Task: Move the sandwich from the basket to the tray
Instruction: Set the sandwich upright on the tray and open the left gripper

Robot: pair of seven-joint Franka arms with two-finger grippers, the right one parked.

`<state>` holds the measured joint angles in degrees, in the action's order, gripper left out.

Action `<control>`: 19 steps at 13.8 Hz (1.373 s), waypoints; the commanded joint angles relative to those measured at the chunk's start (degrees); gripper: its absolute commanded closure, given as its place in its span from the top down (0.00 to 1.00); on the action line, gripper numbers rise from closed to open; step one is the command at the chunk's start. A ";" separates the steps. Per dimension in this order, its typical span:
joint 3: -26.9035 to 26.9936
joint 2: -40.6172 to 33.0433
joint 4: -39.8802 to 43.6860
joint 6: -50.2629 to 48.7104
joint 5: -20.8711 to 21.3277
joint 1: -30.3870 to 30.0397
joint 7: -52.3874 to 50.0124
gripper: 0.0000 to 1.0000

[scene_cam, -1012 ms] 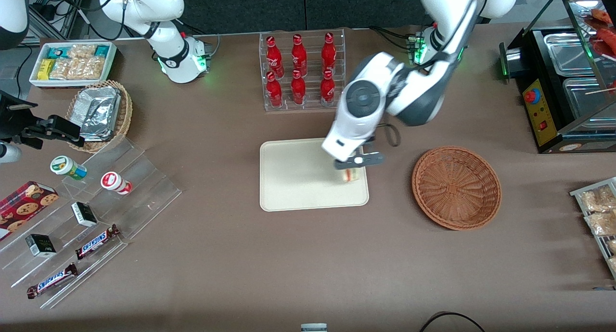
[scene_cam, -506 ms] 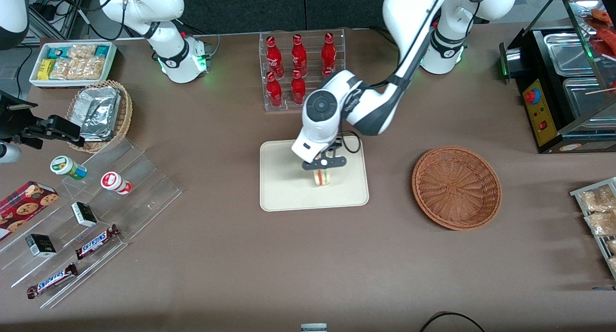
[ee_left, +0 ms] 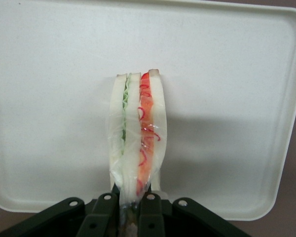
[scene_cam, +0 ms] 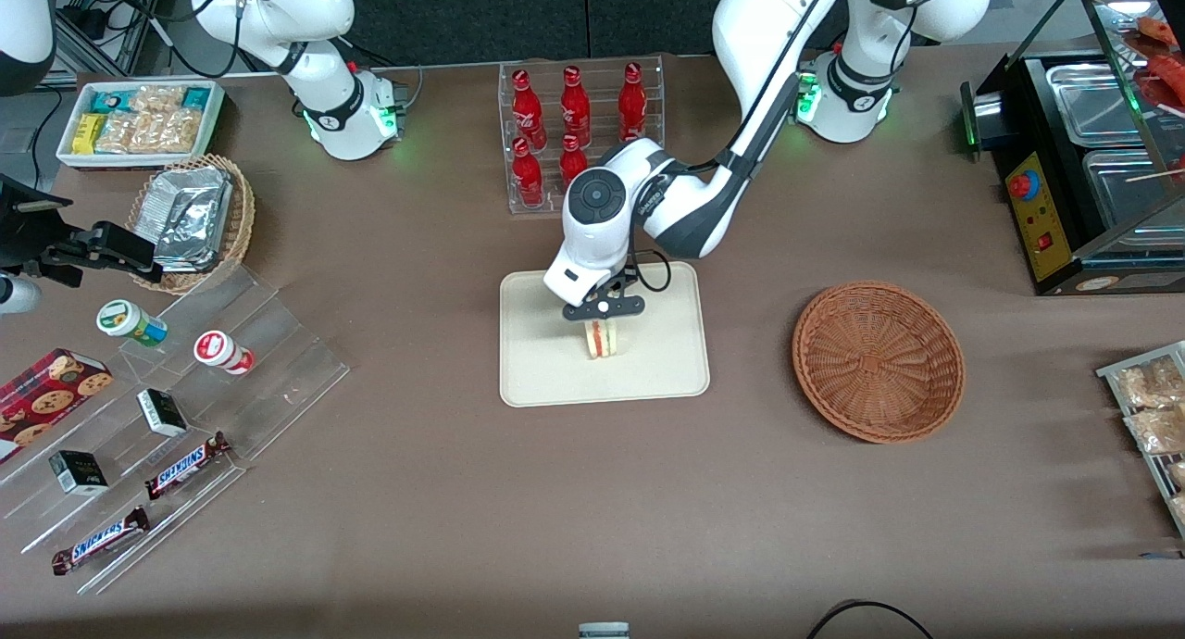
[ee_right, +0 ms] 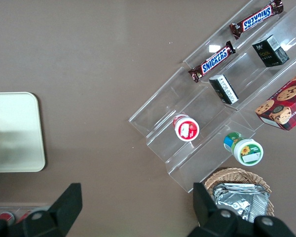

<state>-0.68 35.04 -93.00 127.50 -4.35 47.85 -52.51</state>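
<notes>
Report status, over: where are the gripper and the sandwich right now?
Gripper shut on wrapped triangular sandwich, over cream rectangular tray. Round reddish-brown wicker basket holds nothing. Nothing else on tray.

I see the sandwich [ee_left: 136, 148] as pale cream bread in clear wrap, with one green stripe and one red-orange stripe of filling. The tray [scene_cam: 537, 361] under it is plain cream. My gripper [scene_cam: 604, 310] is black, its fingers [ee_left: 150, 217] dark green-black where they pinch the wrap. Toward the working arm's end from the tray, the basket [scene_cam: 878, 359] is reddish-brown wicker with radiating weave. The desk [scene_cam: 592, 491] is flat brown throughout.
</notes>
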 commanded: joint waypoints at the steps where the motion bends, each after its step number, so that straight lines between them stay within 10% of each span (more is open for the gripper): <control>1: 0.77 -0.67 -2.61 3.79 1.10 0.84 -1.63 0.00; 6: 0.77 -0.32 -4.73 7.68 2.33 1.46 -3.04 0.12; 7: 0.77 -0.41 -4.73 7.68 2.33 1.46 -3.04 0.69; 8: 0.77 -0.50 -4.73 7.59 2.33 1.46 -3.04 1.00; 19: 1.73 -13.04 -2.53 -12.41 2.06 -0.81 -7.26 1.00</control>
<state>0.18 28.03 -94.66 120.83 -3.08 48.26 -58.96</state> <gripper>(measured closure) 0.000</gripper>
